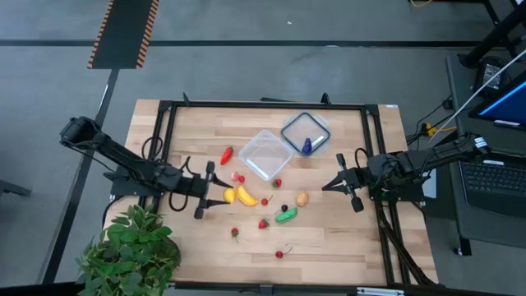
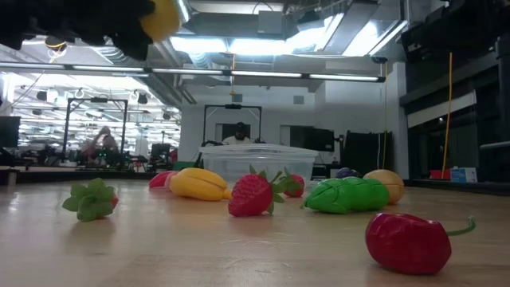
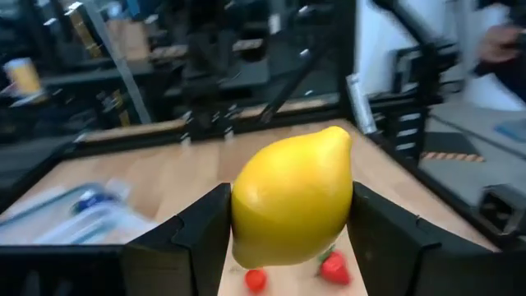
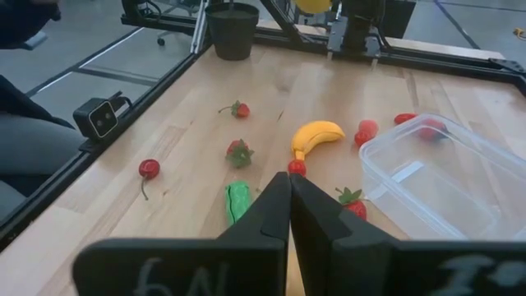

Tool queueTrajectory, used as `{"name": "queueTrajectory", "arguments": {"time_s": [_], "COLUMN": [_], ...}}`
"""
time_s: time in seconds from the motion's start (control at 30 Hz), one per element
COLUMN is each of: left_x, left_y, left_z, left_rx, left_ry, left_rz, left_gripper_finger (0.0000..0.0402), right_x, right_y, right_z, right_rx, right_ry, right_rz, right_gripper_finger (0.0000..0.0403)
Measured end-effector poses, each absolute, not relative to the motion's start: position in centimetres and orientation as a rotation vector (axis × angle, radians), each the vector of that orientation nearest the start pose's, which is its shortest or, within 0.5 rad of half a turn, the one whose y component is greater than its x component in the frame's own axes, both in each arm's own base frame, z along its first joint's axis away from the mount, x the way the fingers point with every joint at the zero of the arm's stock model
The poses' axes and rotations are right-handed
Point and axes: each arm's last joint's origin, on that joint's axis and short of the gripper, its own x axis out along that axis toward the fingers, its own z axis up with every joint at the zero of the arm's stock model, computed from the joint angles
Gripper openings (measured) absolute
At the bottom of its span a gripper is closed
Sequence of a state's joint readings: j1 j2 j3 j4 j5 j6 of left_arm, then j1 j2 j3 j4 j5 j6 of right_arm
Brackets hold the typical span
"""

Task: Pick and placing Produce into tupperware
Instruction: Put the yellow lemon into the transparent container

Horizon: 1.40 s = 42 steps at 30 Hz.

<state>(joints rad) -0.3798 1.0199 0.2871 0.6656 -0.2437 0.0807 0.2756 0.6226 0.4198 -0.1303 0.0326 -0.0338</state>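
1. Your left hand [image 1: 215, 193] sits over the left part of the pale wooden slat surface [image 1: 197, 131], and it is clamped on a smooth yellow toy lemon [image 3: 293, 197]; in the left wrist view the lemon fills the gap between the two dark fingers [image 3: 201, 234].
2. In the low view that lemon [image 2: 162, 17] hangs well above the surface, clear of everything lying on it.
3. Your right hand [image 1: 327, 184] waits over the right part of the surface with its fingers pressed together and nothing between them.
4. The small clear square plastic tub with rounded corners [image 1: 265, 154] stands near the middle of the surface, toward the far side. You can see no produce inside it.
5. Just right of the tub lies a flat square clear lid with a greyish-blue rim [image 1: 305, 132], and a small blue-purple toy piece [image 1: 306, 145] rests on it.
6. The rest of the produce is scattered nearer than the tub: a curved yellow toy banana [image 1: 245, 195] just right of your left hand, a red toy chilli pepper [image 1: 226, 154] left of the tub, a green toy vegetable [image 1: 286, 215], a tan rounded piece [image 1: 302, 198], a red toy strawberry [image 1: 264, 223] and a red cherry with a stem [image 1: 280, 253] closest to the near edge.
7. A leafy green potted plant [image 1: 131, 251] stands at the near left corner.
8. The only writing you can read is white marking resembling "6N" [image 4: 154, 275] on the right hand's body in the right wrist view.
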Motion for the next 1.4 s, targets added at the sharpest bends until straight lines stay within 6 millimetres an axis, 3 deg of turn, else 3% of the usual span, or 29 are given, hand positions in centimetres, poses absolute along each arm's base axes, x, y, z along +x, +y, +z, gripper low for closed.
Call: {"name": "queueTrajectory", "arguments": {"time_s": [0.43,0.67,0.87,1.4], "left_x": [19.6,21.0,23.9,32.7], "left_y": [-5.4,-3.8,-2.8,3.2], "left_z": [20.3,19.0,19.2,20.7], "left_rx": [0.078,0.015,0.069,0.22], "left_ry": [0.033,0.101,0.175,0.559], "left_rz": [-0.238,-0.127,-0.107,0.055], "left_gripper_finger": [0.0203,0.0203,0.0203,0.0203], "right_x": [14.4,14.4,14.4,14.4], "right_y": [4.0,4.0,4.0,4.0], "right_z": [23.5,23.6,23.6,23.6], "right_rx": [-0.084,-0.082,-0.084,-0.084], "right_ry": [0.325,0.319,0.319,0.32], "right_rz": [0.246,0.246,0.246,0.246], "right_gripper_finger": [0.0014,0.0014,0.0014,0.0014]}}
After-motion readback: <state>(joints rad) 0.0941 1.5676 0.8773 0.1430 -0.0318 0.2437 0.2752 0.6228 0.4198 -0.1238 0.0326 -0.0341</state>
